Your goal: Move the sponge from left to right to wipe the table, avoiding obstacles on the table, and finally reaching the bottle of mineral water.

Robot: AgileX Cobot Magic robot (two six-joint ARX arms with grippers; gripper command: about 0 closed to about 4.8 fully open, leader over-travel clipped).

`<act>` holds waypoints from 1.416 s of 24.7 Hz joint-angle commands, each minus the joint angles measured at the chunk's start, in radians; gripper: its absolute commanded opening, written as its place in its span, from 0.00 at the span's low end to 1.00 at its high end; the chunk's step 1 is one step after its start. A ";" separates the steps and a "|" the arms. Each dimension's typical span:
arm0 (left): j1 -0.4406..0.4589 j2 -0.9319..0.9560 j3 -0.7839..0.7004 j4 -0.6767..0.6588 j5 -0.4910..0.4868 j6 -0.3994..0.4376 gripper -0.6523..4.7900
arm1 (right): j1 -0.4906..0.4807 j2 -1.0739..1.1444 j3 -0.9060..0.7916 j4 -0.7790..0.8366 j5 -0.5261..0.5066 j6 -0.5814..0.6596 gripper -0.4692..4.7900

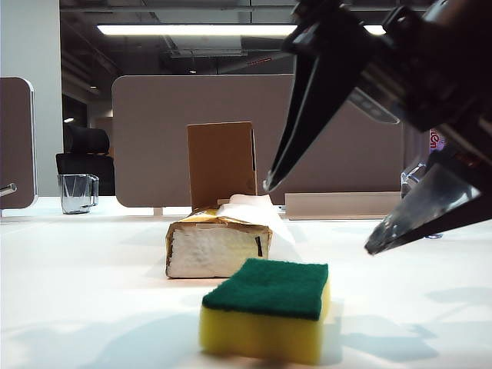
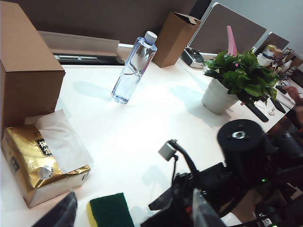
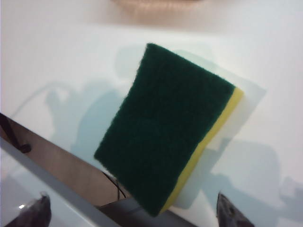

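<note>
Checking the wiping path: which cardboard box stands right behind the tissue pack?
The upright brown cardboard box beside the tissue pack; the other box stands far off, past the water bottle.

bottle of mineral water (image 1: pixel 411 181): mostly hidden behind the right hand (image 1: pixel 323 219)
sponge (image 2: pixel 110 211): in full view

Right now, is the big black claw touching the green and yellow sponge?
Apart. In the exterior view the right gripper hangs open above the sponge, with bare table and background showing between its fingertips and the green top.
</note>
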 commanded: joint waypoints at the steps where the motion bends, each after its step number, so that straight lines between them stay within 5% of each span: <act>1: 0.000 -0.002 0.005 0.002 -0.001 0.003 0.70 | 0.000 0.046 0.002 0.038 0.000 0.004 0.96; 35: 0.000 -0.003 0.006 0.003 0.008 0.001 0.70 | -0.060 0.269 0.002 0.188 0.011 0.011 0.82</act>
